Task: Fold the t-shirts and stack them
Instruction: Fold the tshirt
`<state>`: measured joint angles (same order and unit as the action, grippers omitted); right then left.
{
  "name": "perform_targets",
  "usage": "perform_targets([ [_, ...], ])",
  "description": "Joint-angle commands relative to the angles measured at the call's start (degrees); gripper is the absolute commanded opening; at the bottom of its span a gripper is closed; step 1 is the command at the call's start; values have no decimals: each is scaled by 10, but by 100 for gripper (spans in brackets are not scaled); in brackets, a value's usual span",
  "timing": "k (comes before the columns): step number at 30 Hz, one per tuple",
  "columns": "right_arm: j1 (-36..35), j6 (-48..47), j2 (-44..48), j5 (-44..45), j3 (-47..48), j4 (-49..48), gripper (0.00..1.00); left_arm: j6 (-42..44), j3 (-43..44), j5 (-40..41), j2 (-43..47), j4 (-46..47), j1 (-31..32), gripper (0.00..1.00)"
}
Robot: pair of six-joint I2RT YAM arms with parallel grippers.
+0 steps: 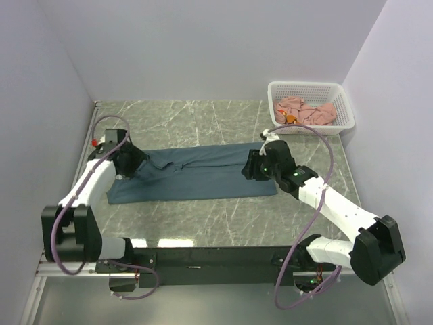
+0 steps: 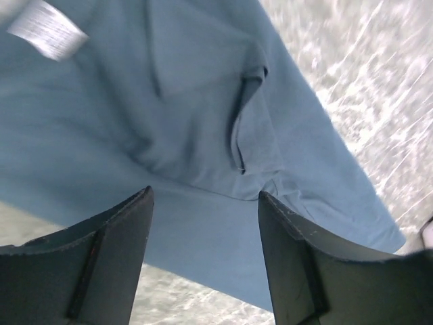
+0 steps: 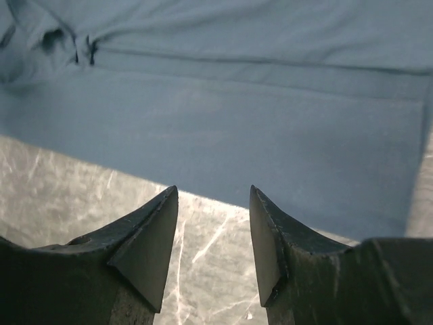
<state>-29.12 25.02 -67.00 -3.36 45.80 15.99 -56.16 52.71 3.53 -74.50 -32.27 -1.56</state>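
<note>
Grey marbled bench [image 1: 203, 223], pale lilac walls [image 1: 203, 47], white basket [image 1: 308, 85] of pink shirts [image 1: 308, 110] (two, maybe) back right, blue t-shirt [image 1: 203, 177] flat mid-bench, left tool [image 2: 203, 196] and right tool [image 3: 213, 193] spread, empty.

Slate-blue t-shirt [image 1: 203, 177] lies flat in a long strip; pink t-shirts [image 1: 308, 110] crumpled in basket [image 1: 308, 84].

2 white arms [image 1: 342, 213], black joints [image 1: 379, 254], purple cables [image 1: 331, 159], black wedge-shaped end effector fingers [image 3: 145, 244].
</note>
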Motion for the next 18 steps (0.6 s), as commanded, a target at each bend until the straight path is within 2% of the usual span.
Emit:
perform_targets([
  [1, -19, -13, -1, 17, 16, -12, 54, -36, 27, -25, -40, 54, 27, 67],
  [9, -23, -13, 20, 13, -10, -6, 53, -33, 99, -7, -181, 89, 60, 58],
  [13, -23, -17, 28, 23, -13, 4, 53, -26, 137, 11, -234, 71, 67, 49],
  [18, -23, -21, 37, 33, -16, 18, 53, -48, 163, 50, -263, 25, 75, 48],
])
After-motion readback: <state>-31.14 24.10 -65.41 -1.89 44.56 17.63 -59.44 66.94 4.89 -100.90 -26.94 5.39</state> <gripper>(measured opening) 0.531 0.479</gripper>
